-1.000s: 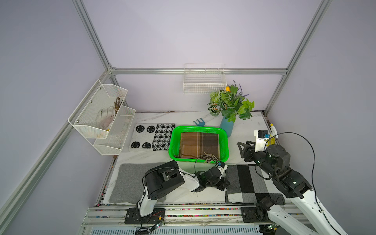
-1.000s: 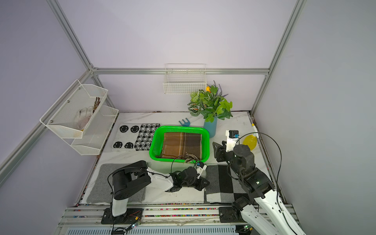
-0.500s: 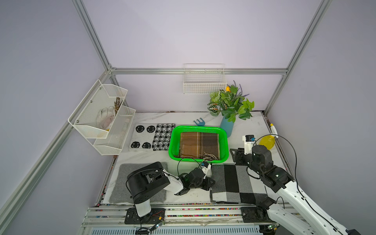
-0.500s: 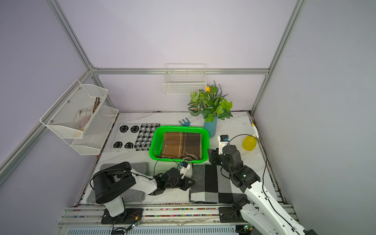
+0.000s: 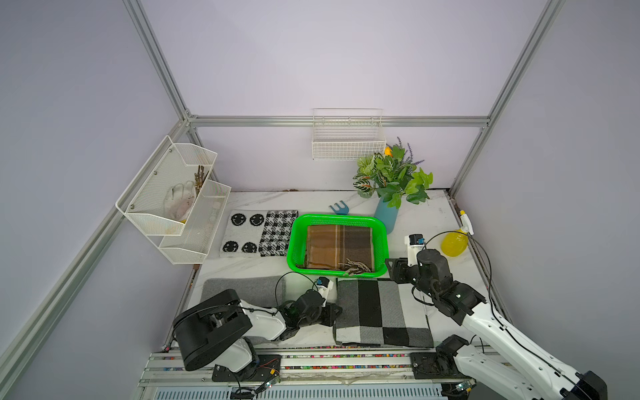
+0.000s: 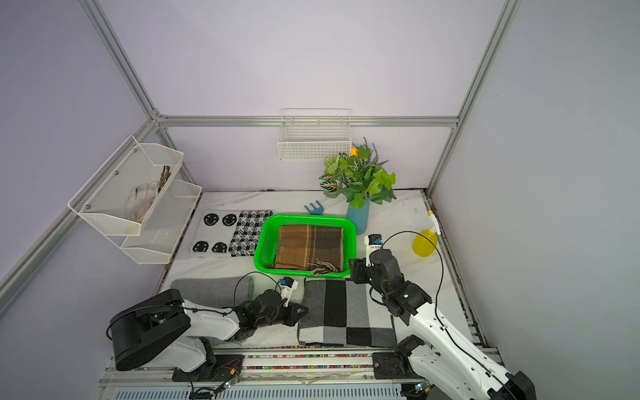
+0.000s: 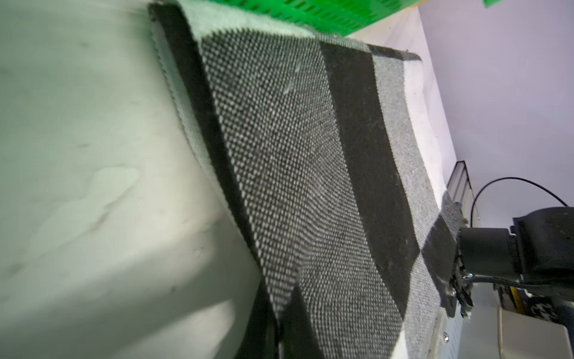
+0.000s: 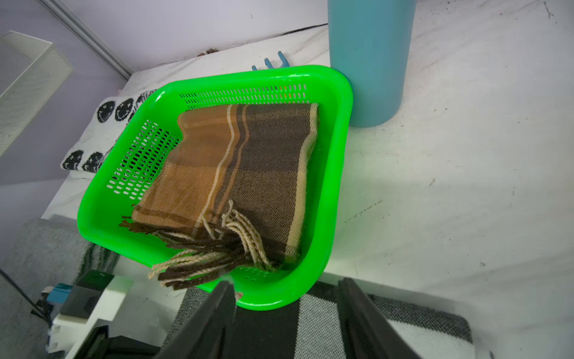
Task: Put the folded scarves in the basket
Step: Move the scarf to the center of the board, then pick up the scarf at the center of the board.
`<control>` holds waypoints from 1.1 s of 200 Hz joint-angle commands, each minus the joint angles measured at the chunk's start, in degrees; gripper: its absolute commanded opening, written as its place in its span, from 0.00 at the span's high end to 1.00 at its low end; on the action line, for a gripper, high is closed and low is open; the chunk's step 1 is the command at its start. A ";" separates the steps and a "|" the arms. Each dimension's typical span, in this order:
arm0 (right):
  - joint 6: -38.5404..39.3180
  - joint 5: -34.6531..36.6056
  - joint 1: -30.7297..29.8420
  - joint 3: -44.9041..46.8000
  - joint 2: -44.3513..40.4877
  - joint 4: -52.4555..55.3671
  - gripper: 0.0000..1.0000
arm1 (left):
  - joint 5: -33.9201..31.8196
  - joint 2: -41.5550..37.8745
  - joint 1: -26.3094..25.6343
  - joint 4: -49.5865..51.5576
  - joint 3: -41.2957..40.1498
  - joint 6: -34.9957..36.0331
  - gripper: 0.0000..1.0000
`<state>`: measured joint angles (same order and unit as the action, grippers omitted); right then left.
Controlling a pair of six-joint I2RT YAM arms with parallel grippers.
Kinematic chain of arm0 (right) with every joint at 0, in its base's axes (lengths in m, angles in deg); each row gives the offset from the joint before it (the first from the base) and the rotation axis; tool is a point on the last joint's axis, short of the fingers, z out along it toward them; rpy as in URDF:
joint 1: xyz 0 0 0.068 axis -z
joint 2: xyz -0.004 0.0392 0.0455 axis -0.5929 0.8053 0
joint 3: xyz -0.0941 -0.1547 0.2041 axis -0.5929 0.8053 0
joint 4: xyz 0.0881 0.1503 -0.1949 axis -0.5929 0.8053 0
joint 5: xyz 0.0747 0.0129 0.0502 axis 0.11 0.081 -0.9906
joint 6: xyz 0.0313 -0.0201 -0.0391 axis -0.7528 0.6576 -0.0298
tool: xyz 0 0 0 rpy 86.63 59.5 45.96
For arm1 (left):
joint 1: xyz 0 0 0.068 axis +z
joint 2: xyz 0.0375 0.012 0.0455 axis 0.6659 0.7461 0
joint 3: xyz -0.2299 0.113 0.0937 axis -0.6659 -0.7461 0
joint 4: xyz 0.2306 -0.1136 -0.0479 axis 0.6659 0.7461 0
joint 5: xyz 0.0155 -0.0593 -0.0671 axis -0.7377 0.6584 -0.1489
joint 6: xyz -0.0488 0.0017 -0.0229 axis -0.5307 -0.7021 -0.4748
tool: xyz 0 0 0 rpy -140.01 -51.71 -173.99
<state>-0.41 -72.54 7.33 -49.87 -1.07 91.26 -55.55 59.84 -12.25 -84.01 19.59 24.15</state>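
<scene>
White marble tabletop (image 5: pixel 422 221) in the lilac-walled cell is carrying plenty of clutter. Smiley-face knit scarf (image 5: pixel 242 233) and black-and-white houndstooth scarf (image 5: pixel 277 232) are lying folded left of the bright green perforated plastic basket (image 5: pixel 296 242). Blue cylindrical vase with leafy plant (image 5: pixel 386 216) is standing just beside its far right corner. Small blue plastic rake (image 5: pixel 338 207) is lying behind it, and a yellow spray bottle (image 5: pixel 453 244) is sitting near the right wall. Plain grey felt cloth (image 5: pixel 242 289) is lying front left, partly under the left arm. White wire wall basket (image 5: pixel 348 138) and white mesh two-tier rack (image 5: pixel 173 201) are hanging clear of both arms.

Left arm is stretching low across the front. Left gripper (image 5: pixel 334 310) jaws are clamping the left edge of the black, grey and white checked folded scarf (image 5: pixel 377 311), which is lying flat on the tabletop just in front of the basket, outside it. Right arm is reaching in from front right. Right gripper (image 8: pixel 287 281) is hovering by the basket's near right corner, jaws apart, nothing between them.

Basket is holding a folded brown plaid scarf (image 5: pixel 337 246), fringe draping over the near rim.
</scene>
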 commanded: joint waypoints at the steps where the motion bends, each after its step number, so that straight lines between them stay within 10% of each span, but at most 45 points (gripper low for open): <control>1: -2.04 2.11 -0.91 1.20 -0.08 -1.15 0.42 | -6.91 -7.31 2.18 13.44 -3.31 1.22 1.00; 45: -4.47 2.86 -1.64 3.39 2.85 4.24 0.41 | -7.91 -18.30 8.18 19.59 -6.68 2.83 1.00; 90: -5.81 -1.88 -2.56 10.53 0.05 0.15 0.39 | -3.90 -11.18 10.80 21.53 -1.95 6.31 1.00; 150: -14.53 10.62 -9.43 10.52 3.64 7.14 0.36 | 4.06 -3.36 10.83 22.64 1.94 10.29 1.00; 220: -23.30 12.96 -13.73 13.46 6.79 7.87 0.25 | 4.96 -12.42 10.58 27.05 -0.57 10.73 0.97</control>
<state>-19.60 -60.70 -5.40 -38.48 3.04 98.83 -51.57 50.38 -1.65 -64.80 21.10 33.24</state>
